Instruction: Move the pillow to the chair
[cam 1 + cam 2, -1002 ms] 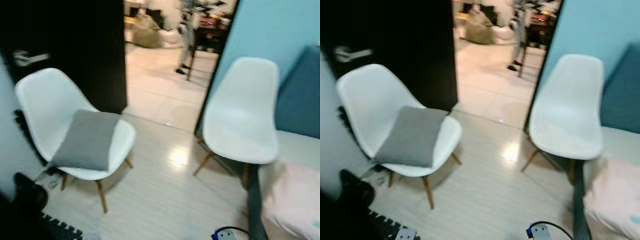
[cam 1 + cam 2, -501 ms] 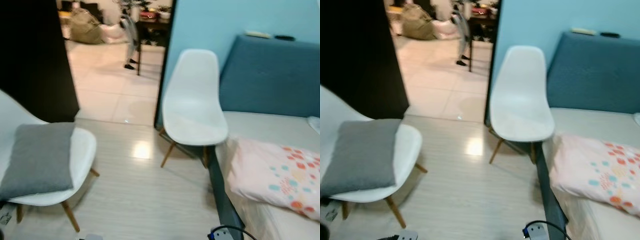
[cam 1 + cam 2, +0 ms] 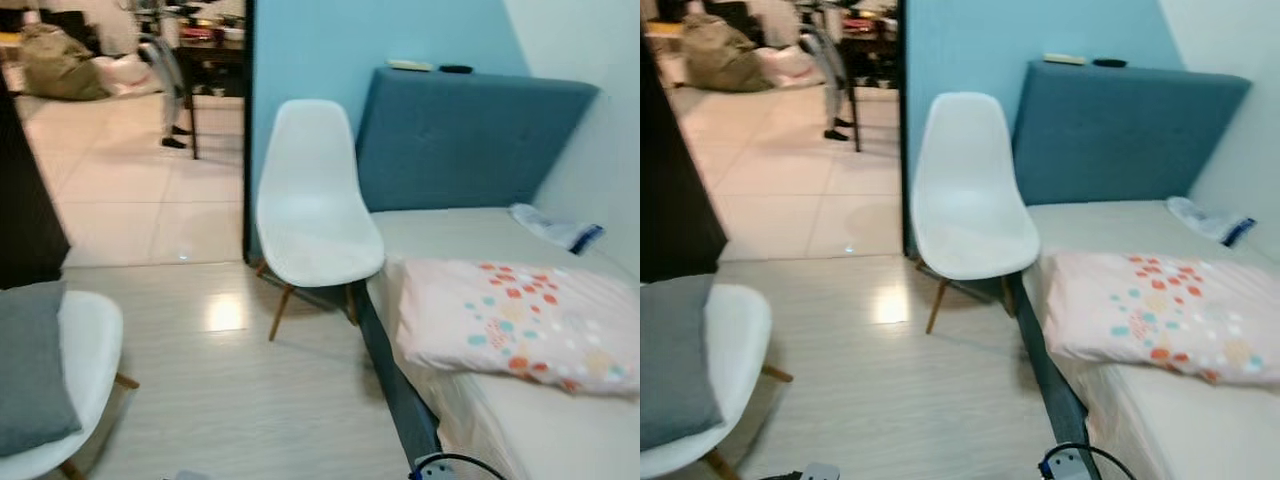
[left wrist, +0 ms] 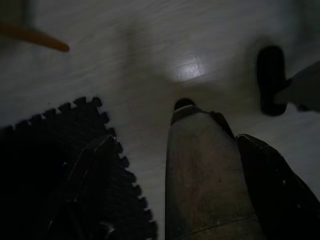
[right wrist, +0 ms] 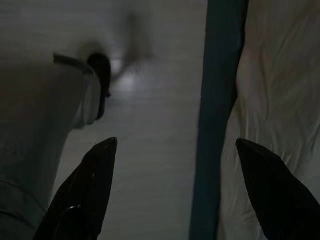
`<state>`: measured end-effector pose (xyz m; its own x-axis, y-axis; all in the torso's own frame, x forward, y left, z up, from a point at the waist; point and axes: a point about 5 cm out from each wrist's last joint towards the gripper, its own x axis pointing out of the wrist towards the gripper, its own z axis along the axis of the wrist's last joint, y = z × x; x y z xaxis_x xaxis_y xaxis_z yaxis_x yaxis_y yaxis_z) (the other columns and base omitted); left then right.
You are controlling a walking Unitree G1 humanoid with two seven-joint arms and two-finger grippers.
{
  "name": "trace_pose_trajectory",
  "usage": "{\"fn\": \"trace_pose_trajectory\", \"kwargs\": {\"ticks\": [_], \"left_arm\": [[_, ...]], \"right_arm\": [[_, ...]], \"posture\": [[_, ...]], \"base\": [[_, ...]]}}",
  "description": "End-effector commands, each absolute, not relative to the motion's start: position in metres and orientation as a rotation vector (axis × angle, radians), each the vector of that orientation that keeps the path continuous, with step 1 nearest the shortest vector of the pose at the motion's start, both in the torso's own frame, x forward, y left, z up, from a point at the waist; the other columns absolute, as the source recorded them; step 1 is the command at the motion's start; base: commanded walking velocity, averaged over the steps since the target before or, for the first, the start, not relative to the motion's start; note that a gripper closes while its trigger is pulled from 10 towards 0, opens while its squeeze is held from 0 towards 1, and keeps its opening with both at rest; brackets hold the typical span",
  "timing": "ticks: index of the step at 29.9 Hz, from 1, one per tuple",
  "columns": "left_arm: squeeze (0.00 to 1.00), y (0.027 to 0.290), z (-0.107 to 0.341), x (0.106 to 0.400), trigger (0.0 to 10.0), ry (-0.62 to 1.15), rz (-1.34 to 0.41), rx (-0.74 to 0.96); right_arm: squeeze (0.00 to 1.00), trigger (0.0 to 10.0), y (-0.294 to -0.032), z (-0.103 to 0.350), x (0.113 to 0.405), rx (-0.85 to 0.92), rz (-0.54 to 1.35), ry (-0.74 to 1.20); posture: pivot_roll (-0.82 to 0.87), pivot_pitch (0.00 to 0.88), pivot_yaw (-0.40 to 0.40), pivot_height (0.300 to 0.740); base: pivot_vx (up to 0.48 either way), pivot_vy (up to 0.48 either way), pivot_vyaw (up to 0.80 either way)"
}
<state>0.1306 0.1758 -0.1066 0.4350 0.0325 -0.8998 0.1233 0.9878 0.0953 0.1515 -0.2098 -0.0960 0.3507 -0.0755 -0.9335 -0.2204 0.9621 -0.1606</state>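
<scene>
The camera has turned toward the robot's right since the earlier pictures, so the whole scene is shifted to the left. The white chair with the grey cushion [image 3: 28, 370], which was fully seen one second ago, is now cut by the left edge. The empty white chair [image 3: 315, 205] has passed from the right side to the middle. The bed [image 3: 540, 420] with the blue headboard [image 3: 455, 140] now takes the right side, and the pink dotted pillow [image 3: 515, 320], at first only a blurred corner, now lies in full view on it. The things themselves have not moved.
</scene>
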Motion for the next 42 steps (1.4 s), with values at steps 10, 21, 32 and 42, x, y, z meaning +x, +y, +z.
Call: {"fn": "trace_pose_trajectory", "kwargs": {"ticks": [10, 21, 32, 42], "left_arm": [[0.0, 0.167, -0.105, 0.137, 10.0, 1.114, -0.104, 0.165], [0.0, 0.183, -0.103, 0.139, 10.0, 1.103, -0.013, 0.132], [0.0, 0.157, -0.103, 0.144, 10.0, 1.085, -0.14, 0.141], [0.0, 0.162, -0.099, 0.154, 10.0, 1.057, -0.086, 0.073]], "right_arm": [[0.0, 10.0, -0.218, -0.089, 0.164, -0.256, 0.054, 1.171], [0.0, 10.0, -0.207, -0.096, 0.153, -0.241, 0.075, 1.198], [0.0, 10.0, -0.224, -0.091, 0.157, -0.219, 0.002, 1.183], [0.0, 10.0, -0.213, -0.092, 0.161, -0.207, 0.03, 1.171]], "posture": [[0.07, 0.0, -0.053, 0.74], [0.04, 0.0, -0.022, 0.74], [0.0, 0.0, -0.016, 0.74], [0.02, 0.0, -0.032, 0.74]], "base": [[0.0, 0.0, -0.76], [0.0, 0.0, -0.76], [0.0, 0.0, -0.76], [0.0, 0.0, -0.75]]}}
